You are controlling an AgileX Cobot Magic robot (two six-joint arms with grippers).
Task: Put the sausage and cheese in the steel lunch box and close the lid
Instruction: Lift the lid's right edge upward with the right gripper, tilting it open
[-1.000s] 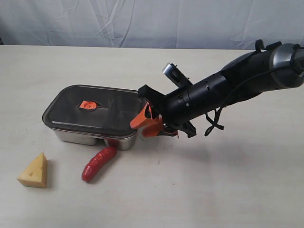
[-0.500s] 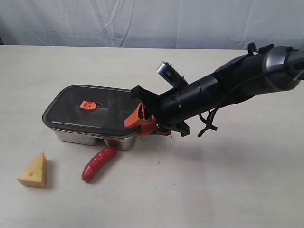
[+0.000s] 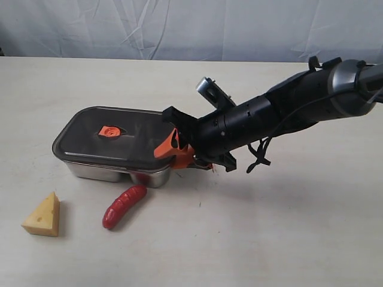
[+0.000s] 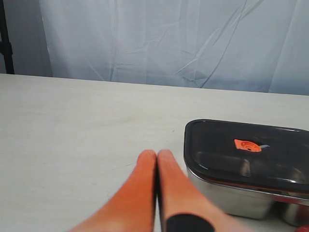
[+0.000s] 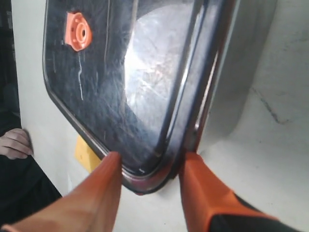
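Observation:
The steel lunch box [image 3: 102, 172] stands left of centre with the dark lid [image 3: 119, 143] lying on it, orange valve tab [image 3: 109, 131] up. The red sausage [image 3: 124, 205] lies on the table just in front of the box. The cheese [image 3: 43, 216] wedge sits at the front left. My right gripper [image 3: 170, 146] is open at the lid's right end. In the right wrist view its fingers straddle a corner of the lid [image 5: 135, 87], right gripper [image 5: 152, 162]. My left gripper [image 4: 157, 153] is shut on nothing, high above the table.
A pale cloth backdrop [image 3: 191, 27] hangs behind the table. The right arm [image 3: 287, 110] stretches over the table from the right. A person's hand [image 5: 14, 144] shows at the edge of the right wrist view. The cheese [image 5: 87, 154] peeks out past the lid there.
The right arm has reached further left, bringing its open fingers around the lid's right end. The lid has shifted very slightly left.

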